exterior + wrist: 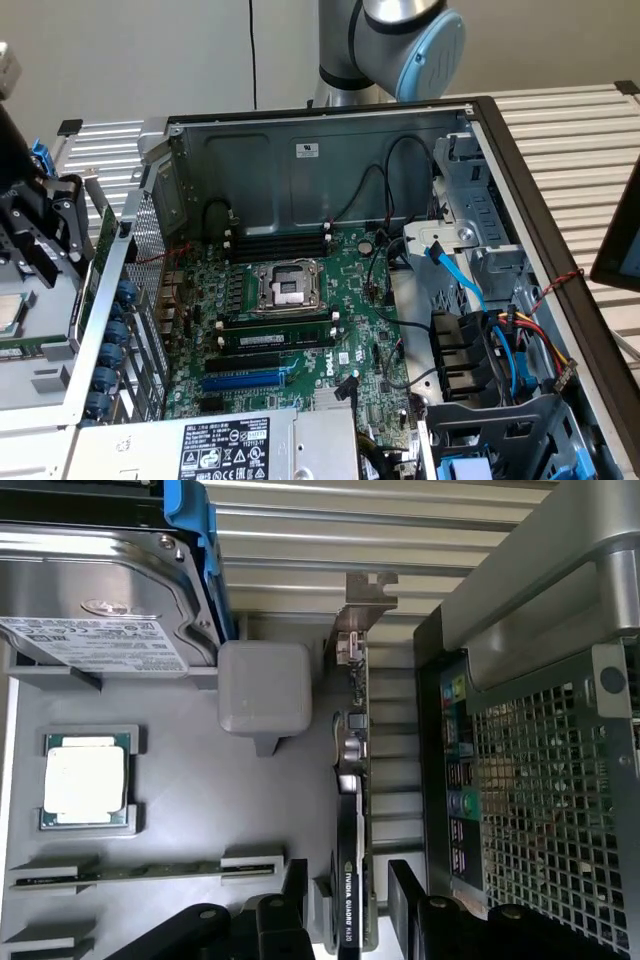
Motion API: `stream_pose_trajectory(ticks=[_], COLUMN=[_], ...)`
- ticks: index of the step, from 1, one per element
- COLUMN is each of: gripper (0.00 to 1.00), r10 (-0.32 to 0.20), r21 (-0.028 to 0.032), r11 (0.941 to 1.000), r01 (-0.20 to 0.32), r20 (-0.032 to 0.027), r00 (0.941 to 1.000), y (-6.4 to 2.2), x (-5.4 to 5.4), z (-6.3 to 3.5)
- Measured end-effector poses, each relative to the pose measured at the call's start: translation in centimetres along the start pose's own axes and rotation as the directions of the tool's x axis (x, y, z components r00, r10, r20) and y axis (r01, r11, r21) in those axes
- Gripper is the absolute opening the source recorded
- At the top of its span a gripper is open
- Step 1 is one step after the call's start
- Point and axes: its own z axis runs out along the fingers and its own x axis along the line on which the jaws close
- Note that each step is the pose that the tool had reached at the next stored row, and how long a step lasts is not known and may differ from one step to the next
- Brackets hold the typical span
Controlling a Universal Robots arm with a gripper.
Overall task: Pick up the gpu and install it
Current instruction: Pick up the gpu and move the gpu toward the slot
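- Your gripper (349, 870) straddles the gpu (352, 780), jaws wide, with a slim gap on either side of the card.
- The gpu stands on edge in the grey tray (200, 810), just beside the computer case (540, 810), whose perforated metal wall crowds it.
- Farther from the case lie a grey block (263, 688), a processor chip (85, 780) and a hard drive (90, 600).
- The card's shroud is glossy black and its bracket silver.

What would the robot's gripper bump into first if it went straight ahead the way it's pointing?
Most likely the gpu. It stands on edge in the grey tray, right in line between the gripper's open fingers. How close it is, I can't tell.
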Motion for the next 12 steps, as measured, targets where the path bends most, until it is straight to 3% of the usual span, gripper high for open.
stream_pose_trajectory(ticks=[8, 12], gripper=[0.45, 0.45], r10=[-0.002, -0.001], r21=[-0.0031, -0.022], r11=[1.0, 0.9998], r01=[0.002, 0.001], r20=[0.0008, 0.0025], r00=[1.0, 1.0], y=[0.24, 0.23], x=[-0.3, -0.3], z=[1.24, 1.51])
